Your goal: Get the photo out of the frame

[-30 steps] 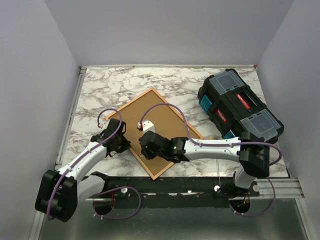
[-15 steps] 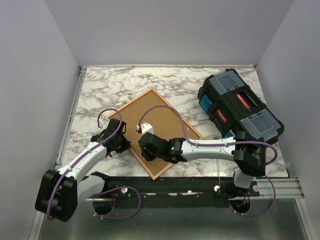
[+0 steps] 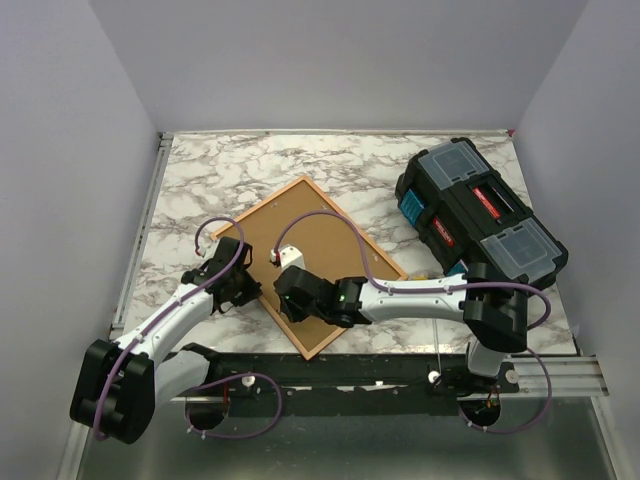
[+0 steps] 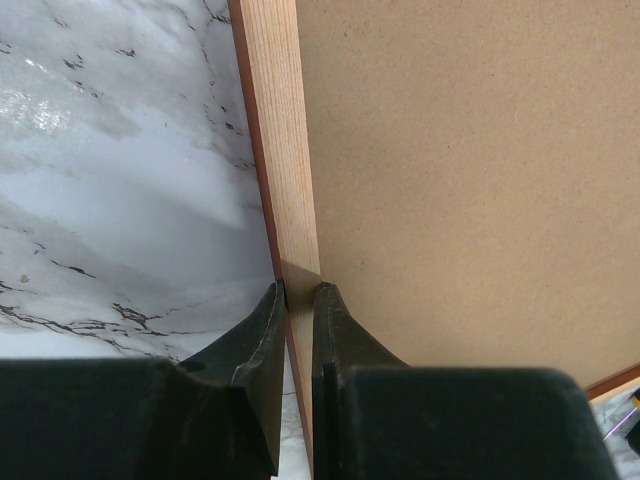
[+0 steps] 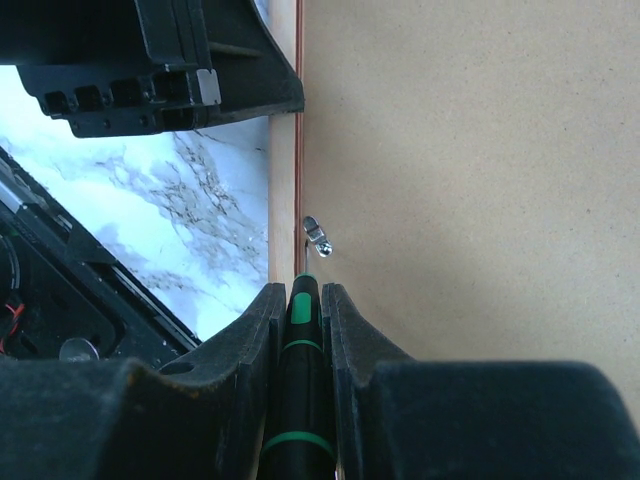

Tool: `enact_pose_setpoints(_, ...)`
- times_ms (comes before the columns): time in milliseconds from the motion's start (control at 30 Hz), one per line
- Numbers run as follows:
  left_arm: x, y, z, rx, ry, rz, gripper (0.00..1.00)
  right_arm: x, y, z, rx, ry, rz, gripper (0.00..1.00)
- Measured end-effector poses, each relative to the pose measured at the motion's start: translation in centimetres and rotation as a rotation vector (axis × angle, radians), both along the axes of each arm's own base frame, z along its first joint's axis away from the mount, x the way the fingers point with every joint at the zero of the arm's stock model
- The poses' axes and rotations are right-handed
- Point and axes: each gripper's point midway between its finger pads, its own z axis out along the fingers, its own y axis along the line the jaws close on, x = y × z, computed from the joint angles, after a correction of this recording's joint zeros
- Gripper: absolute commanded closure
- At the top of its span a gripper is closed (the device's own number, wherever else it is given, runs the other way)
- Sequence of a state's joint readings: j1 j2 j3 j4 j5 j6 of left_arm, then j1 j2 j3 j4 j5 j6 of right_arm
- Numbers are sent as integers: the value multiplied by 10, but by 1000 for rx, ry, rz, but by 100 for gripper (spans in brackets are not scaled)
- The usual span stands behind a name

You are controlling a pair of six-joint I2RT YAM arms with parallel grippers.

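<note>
Wrist views: left gripper (image 4: pixel 298 292) pinches the frame (image 4: pixel 278 150) by its rail, right gripper (image 5: pixel 303 296) clamps a green-banded tool (image 5: pixel 299 420); we judge the frame stiff, light, best held at the edges.

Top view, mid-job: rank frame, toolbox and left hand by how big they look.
Largest: frame and toolbox, too close to rank; the toolbox stands taller, nearer the camera.
Smallest: left hand, clearly.

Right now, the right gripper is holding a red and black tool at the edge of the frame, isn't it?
No. The tool in the right gripper is green and black, not red and black, as the right wrist view shows. It is held at the edge of the frame.
</note>
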State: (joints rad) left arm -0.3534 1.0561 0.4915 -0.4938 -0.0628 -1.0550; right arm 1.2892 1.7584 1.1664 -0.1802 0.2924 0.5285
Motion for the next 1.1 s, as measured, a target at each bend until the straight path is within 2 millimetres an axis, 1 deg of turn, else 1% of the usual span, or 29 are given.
enact_pose_setpoints(333,0,0,0,0,0,0,100,9,6,1,-12,-34,-18,99)
enact_pose_setpoints(633,0,0,0,0,1,0,100,13,4,3,-35,-54,-22,99)
enact_pose_setpoints(667,0,0,0,0,0,0,94,13,4,3,-37,-54,-21,99)
enact_pose_setpoints(700,0,0,0,0,0,-1,86,13,3,3,-38,-55,-21,99)
enact_pose_setpoints(733,0,0,0,1,0,-2,75,13,2,4,-41,-56,-22,99)
enact_pose_setpoints(800,0,0,0,3,0,-6,59,12,-1,9,-44,-58,-24,99)
enact_pose_setpoints(833,0,0,0,3,1,-4,51,13,-2,13,-39,-61,-25,99)
enact_pose_setpoints(900,-3,2,1,11,4,-13,41,14,-7,30,-18,-81,-32,99)
enact_pose_setpoints(967,-8,4,3,16,10,-11,37,15,-11,52,21,-104,-42,99)
enact_pose_setpoints(1033,-12,6,9,11,-3,-9,36,17,-19,77,68,-136,-58,99)
enact_pose_setpoints(1100,-13,6,14,5,-20,-9,38,18,-29,93,98,-157,-75,99)
